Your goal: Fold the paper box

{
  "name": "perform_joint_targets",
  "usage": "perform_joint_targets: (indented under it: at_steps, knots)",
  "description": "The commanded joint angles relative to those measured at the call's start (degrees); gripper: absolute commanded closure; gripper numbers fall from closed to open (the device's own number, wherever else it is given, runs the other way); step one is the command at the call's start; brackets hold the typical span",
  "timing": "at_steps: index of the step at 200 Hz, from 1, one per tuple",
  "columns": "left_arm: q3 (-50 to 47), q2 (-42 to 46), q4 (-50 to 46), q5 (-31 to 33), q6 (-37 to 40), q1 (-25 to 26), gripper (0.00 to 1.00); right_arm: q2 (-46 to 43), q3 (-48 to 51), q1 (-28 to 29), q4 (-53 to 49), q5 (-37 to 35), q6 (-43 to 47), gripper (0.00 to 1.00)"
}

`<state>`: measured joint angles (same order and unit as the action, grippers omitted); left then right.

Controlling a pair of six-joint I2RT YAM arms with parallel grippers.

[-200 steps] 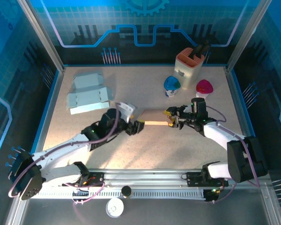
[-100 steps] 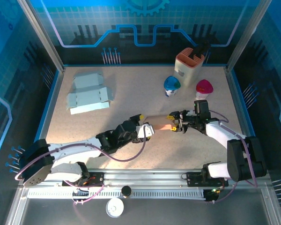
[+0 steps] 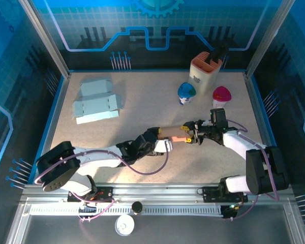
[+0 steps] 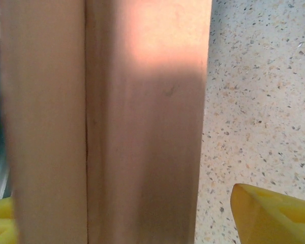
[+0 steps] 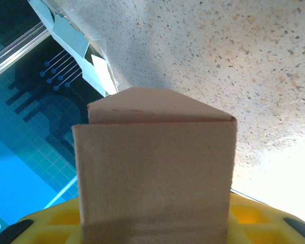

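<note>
The tan paper box [image 3: 171,133] sits out in the middle of the counter [image 3: 142,107], stretched lengthwise between the two tools. The right tool [image 3: 189,133] has its fingers pressed onto the box's right end and is pinching it. In the right wrist view that end fills the space between the yellow fingers [image 5: 51,221], with a folded flap rising to a peak on the side away from the tool.

The left tool [image 3: 160,139] is at the box's opposite end, reaching in from the near side. Its fingers are spread and straddle the box without squeezing it. In the left wrist view, one yellow fingertip [image 4: 274,216] stands apart from the box's long side with a strip of speckled counter showing between them. The other fingertip peeks out at the far edge of the box, and whether it touches the cardboard I cannot tell. A crease runs lengthwise along the box face just ahead of this tool.

Well away from the left tool, beyond it and off to its left, lies a stack of flat blue cardboard [image 3: 95,101]. Beyond the right tool stand a blue-topped cup [image 3: 186,93] and a pink-topped cup [image 3: 221,95], with a beige holder [image 3: 206,68] farther back behind them.
</note>
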<state>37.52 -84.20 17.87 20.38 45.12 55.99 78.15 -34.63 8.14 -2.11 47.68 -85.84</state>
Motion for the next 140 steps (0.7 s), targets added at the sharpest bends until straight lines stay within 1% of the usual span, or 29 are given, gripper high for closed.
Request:
perform_joint_targets:
  at_steps: [1,46,72,89,109,140]
  knots:
    - [2.08,-1.63,4.49,1.21,1.10,-0.04,0.24,0.33,-0.96,-0.49,-1.06,2.10,0.94,0.68]
    - [2.63,-1.69,3.32,-1.04,0.02,0.00,0.38,1.78,-0.61,-0.49,0.69,2.28,0.41,0.67]
    - [2.64,-0.90,0.92,-2.33,-0.52,-0.09,0.51,2.18,-0.61,-0.43,1.86,2.07,-0.26,0.65]
    - [2.28,-0.86,0.22,-2.87,-0.83,-0.04,0.53,2.37,-0.42,-0.43,2.49,1.97,-0.73,0.64]
    - [1.90,-0.62,0.07,-2.95,-1.33,-0.07,0.53,2.52,-0.26,-0.32,2.75,1.98,-0.86,0.64]
    - [2.67,0.00,-2.64,-3.80,-2.18,-0.09,0.56,1.94,-0.23,-0.28,3.19,1.84,-1.13,0.59]
